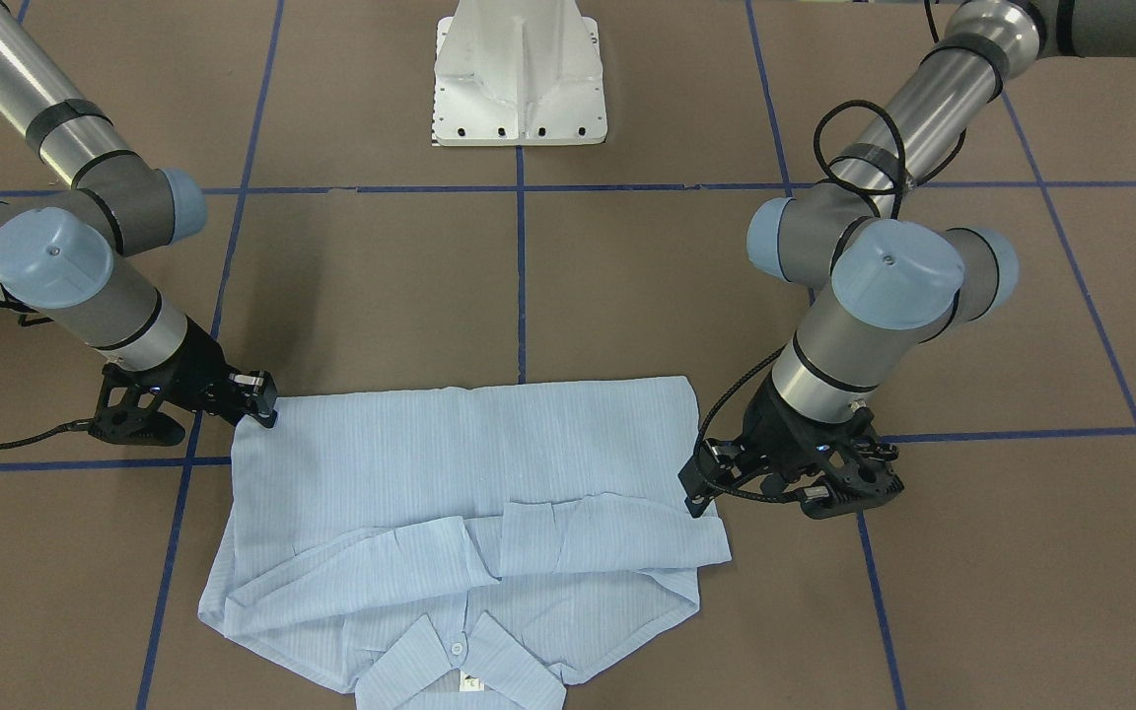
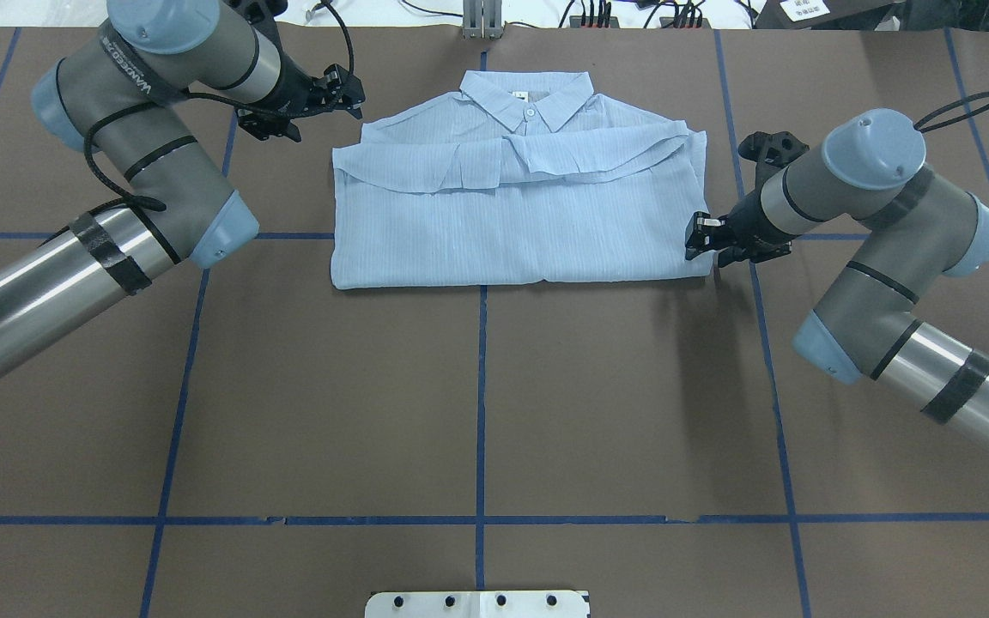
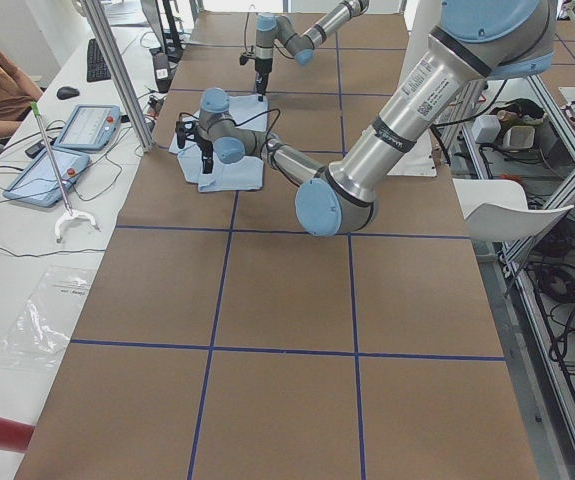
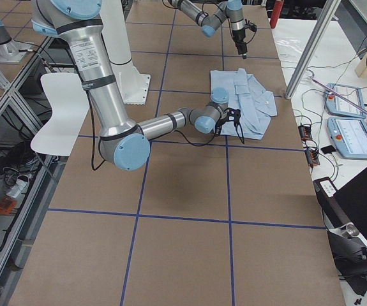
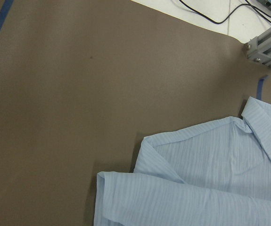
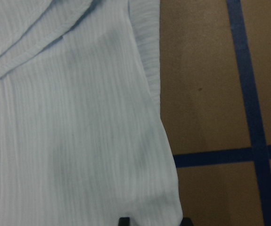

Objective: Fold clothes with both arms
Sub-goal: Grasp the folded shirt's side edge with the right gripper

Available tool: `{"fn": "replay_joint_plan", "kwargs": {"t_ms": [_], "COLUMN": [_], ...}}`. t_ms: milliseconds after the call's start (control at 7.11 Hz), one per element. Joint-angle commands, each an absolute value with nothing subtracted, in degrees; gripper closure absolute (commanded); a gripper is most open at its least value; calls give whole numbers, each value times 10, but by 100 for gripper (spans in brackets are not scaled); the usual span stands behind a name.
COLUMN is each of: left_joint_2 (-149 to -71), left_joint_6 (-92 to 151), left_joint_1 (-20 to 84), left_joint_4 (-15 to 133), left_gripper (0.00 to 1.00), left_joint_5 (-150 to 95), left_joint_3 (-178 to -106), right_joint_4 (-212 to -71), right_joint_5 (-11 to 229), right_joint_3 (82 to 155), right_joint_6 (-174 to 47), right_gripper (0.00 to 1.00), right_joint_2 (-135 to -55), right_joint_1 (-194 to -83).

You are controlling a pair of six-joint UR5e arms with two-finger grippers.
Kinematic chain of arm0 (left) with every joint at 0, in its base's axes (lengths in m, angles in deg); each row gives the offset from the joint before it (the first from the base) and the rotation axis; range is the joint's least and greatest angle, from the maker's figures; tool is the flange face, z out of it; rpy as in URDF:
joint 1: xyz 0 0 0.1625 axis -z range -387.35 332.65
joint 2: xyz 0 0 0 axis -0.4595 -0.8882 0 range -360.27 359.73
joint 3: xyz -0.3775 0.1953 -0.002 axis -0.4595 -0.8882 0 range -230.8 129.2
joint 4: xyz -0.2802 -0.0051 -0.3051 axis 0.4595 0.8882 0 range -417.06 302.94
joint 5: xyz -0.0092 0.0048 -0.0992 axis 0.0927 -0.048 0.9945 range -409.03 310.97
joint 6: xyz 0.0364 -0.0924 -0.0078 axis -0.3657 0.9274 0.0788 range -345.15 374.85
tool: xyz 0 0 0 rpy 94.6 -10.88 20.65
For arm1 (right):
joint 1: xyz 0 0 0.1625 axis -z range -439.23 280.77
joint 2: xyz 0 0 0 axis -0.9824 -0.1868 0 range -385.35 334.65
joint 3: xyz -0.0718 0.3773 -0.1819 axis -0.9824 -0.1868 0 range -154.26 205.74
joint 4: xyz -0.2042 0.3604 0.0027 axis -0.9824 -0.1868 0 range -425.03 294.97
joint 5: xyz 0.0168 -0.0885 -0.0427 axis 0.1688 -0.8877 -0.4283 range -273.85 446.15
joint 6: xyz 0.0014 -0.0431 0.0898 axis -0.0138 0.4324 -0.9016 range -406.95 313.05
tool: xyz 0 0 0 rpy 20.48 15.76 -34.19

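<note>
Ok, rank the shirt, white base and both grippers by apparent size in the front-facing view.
1. shirt
2. white base
3. left gripper and right gripper: look alike, so unranked.

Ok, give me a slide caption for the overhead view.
Partly folded pale blue shirt on the brown table, left gripper beside its collar end, right gripper at its near corner.

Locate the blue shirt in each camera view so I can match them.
Front-facing: shirt lower centre, collar at bottom edge.
Overhead: shirt top centre, collar uppermost.
Exterior left: shirt small, upper left of centre.
Exterior right: shirt upper right of centre.
Left wrist: shirt lower right.
Right wrist: shirt fills the left.
Shared landmark: blue tape lines on the table.
</note>
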State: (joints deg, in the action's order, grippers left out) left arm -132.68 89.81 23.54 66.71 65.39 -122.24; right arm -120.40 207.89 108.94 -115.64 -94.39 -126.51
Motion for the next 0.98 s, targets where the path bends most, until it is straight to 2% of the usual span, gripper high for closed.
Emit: {"fn": "replay_joint_plan", "kwargs": {"t_ms": [0,281,562,844], "left_joint_2": [-1326,-1326,-1301,-1289], "left_joint_6": [898,908,928,964], "left_joint_1": [235,235,234,230], "left_joint_4": [670,670,669,665], "left_gripper": [0,1,1,1], "left_joint_5": [653,653,653,652], "left_joint_3": [-1223,-1223,-1262,-1295], "right_joint_4": [-1205,-1204,-1204,-1202], "right_joint_5": [2118,2130,2129,2131], "right_joint_3": [1091,1124,1267,1413], "right_joint_6": [-1156,-1157,-1157,-1180], "right_gripper": [100,100,100,100], "right_joint_2": [-943,-974,-1109,-1243], "right_joint_1": [-1276,-1284,-1267,-1194]}}
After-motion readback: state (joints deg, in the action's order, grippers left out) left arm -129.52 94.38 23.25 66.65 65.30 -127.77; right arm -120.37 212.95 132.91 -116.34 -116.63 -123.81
